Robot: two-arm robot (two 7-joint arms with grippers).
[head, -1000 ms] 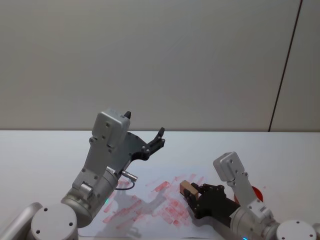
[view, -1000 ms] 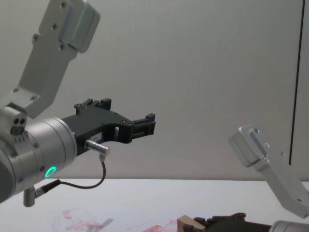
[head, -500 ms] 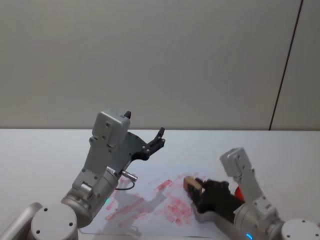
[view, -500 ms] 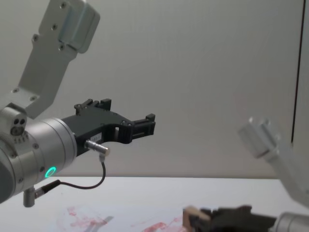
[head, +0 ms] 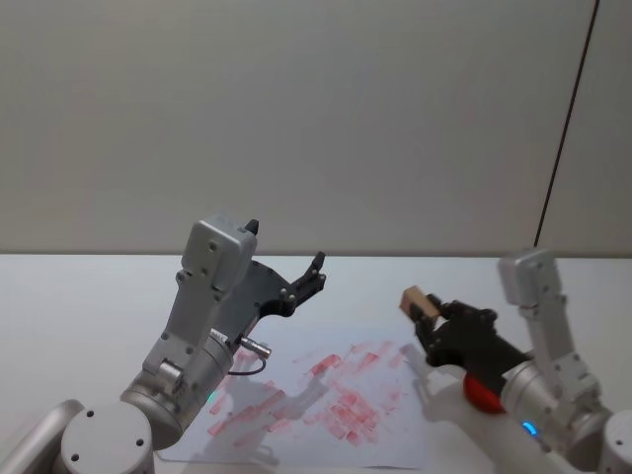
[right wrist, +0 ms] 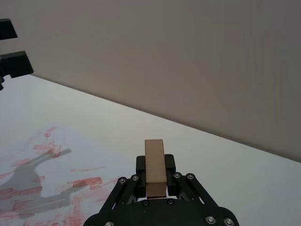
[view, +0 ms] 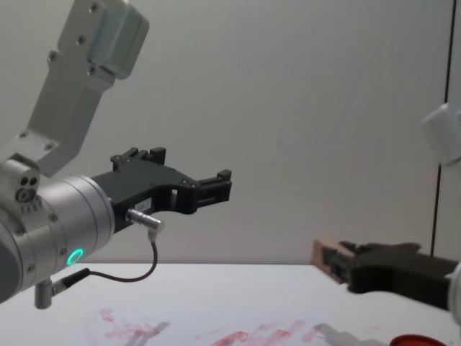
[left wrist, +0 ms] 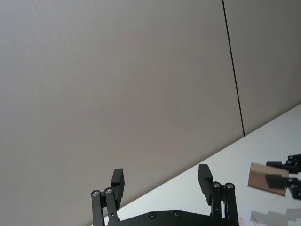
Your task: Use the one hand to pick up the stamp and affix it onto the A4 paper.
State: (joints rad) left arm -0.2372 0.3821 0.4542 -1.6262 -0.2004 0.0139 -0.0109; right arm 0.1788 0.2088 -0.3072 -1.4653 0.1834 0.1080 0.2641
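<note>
Now Aloft: Stamp (head: 414, 299) Gripped in the Right Claw (head: 427, 314), Off the Paper (head: 326, 395)

The right claw, black and blocky on its silver-white arm, is clamped narrowly on the small tan wooden stamp. The block sits between the two fingers with one end poking out past the fingertips (the right wrist view shows it standing upright in the grip, pale wood above the black linkage). Claw and stamp hang in the air above the table (head: 79, 306), touching neither it nor the sheet. From the head camera the stamp sits near the paper's far right corner. From the chest camera it floats well above the white surface, against the grey wall (view: 302, 108).

The paper lies flat on the table between the two arms, its white face covered in red blotches and streaks. Shadows of the arms fall across it. A flat red disc (head: 481, 395) rests on the table just beside the paper's right edge, partly hidden under the right arm.

The left claw (head: 314, 272) is parked up high on the robot's left side, over the paper's far left part and well apart from the stamp. Its fingers are spread wide with nothing between them (the left wrist view shows the gap plainly). A green light glows on its silver wrist, and a thin cable loops below it.
</note>
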